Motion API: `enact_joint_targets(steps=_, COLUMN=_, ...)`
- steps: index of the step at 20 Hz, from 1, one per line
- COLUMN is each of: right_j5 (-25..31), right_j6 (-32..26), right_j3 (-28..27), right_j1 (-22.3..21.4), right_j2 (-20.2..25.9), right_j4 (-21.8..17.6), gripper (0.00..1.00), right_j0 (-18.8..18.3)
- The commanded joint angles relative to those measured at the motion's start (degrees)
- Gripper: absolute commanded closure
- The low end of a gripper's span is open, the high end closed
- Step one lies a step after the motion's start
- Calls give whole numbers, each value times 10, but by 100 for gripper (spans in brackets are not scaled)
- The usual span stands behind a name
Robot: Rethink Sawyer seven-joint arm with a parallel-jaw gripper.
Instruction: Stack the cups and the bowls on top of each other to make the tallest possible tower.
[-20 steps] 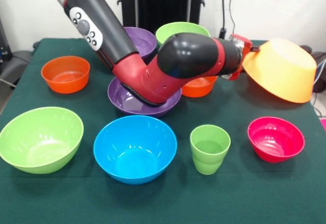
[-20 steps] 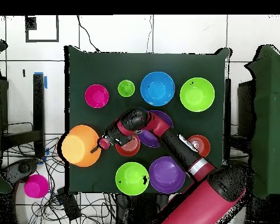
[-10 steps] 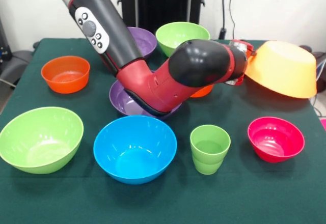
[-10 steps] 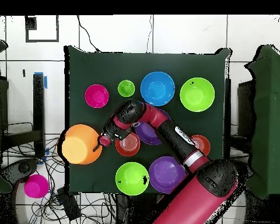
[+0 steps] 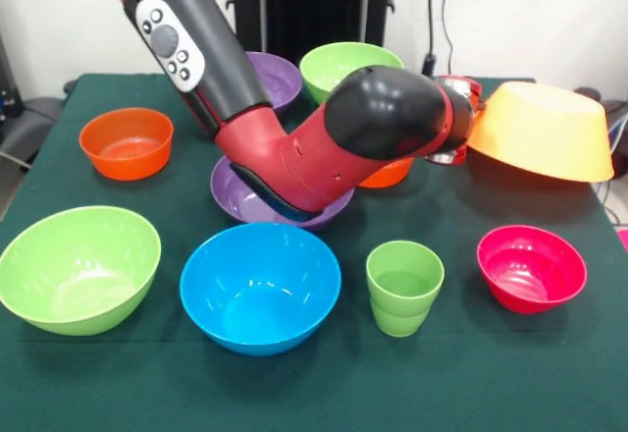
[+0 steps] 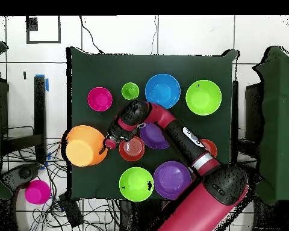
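Note:
My gripper is shut on the rim of the large orange bowl and holds it mouth-down, almost level, above the table's right side; both show in the overhead view, the gripper and the bowl. The light-green cup stands upright between the blue bowl and the pink-red bowl. A purple bowl and a small orange-red bowl lie partly hidden under my arm. Another small orange-red bowl sits at the left. Lime-green bowls sit at the front left and at the back, beside the second purple bowl.
The held bowl hangs over the green table's edge. A pink object and cables lie on the floor beside the table. The black pedestal stands behind the far bowls.
The orange bowl has turned from steeply tilted to nearly level, mouth down, and come down a little. My forearm has swung slightly with it.

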Motion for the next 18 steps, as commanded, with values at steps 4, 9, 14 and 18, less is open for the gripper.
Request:
enact_joint_targets(steps=4, right_j5=-198, right_j6=64, right_j3=-87, right_j1=-146, right_j2=-101, right_j4=-155, gripper=0, right_j0=14)
enact_joint_targets(steps=9, right_j5=-253, right_j6=154, right_j3=-110, right_j1=-196, right_j2=-151, right_j4=-212, gripper=0, right_j0=54)
enact_joint_targets(steps=14, right_j5=-241, right_j6=173, right_j3=-139, right_j1=-204, right_j2=-193, right_j4=-211, gripper=0, right_j0=84)
enact_joint_targets(steps=18, right_j5=-231, right_j6=220, right_j3=-150, right_j1=-198, right_j2=-235, right_j4=-198, gripper=0, right_j0=108)
